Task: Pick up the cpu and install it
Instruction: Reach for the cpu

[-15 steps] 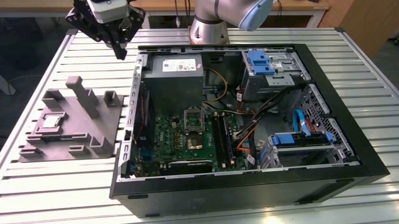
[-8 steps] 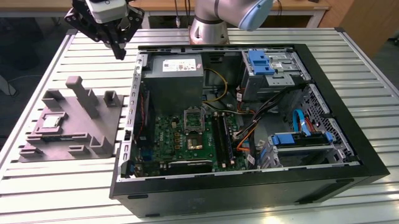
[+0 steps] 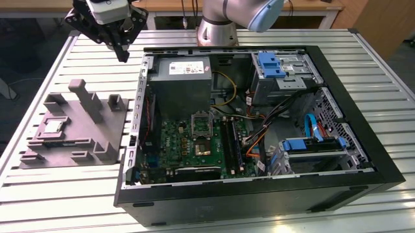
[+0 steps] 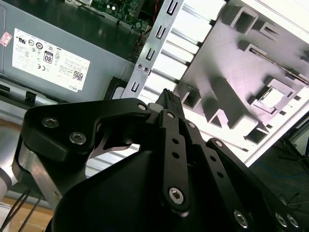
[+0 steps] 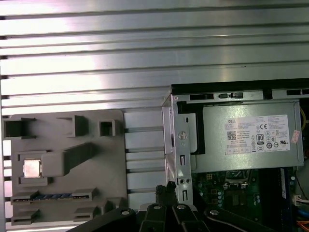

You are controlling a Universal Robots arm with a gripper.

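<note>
The cpu [image 3: 52, 127] is a small silvery square lying in a recess of the grey moulded tray [image 3: 77, 150], on the table at the exterior view's left. It also shows in both wrist views, as the cpu [image 5: 32, 168] and the cpu [image 4: 273, 98] seated in the tray [image 5: 101, 193]. My gripper [image 3: 123, 58] hangs high above the table, beyond the tray's far end and beside the computer case's far corner. Its fingers are shut with nothing between them, as the gripper [image 4: 166, 94] shows in the second wrist view.
An open black computer case [image 3: 363, 121] lies on the slatted metal table [image 3: 77, 194]. Inside it are a green motherboard [image 3: 175, 145] with a socket [image 3: 199, 124], a grey power supply box [image 3: 184, 73], cables and blue drive brackets [image 3: 271, 65]. The arm's base [image 3: 217, 29] stands behind the case.
</note>
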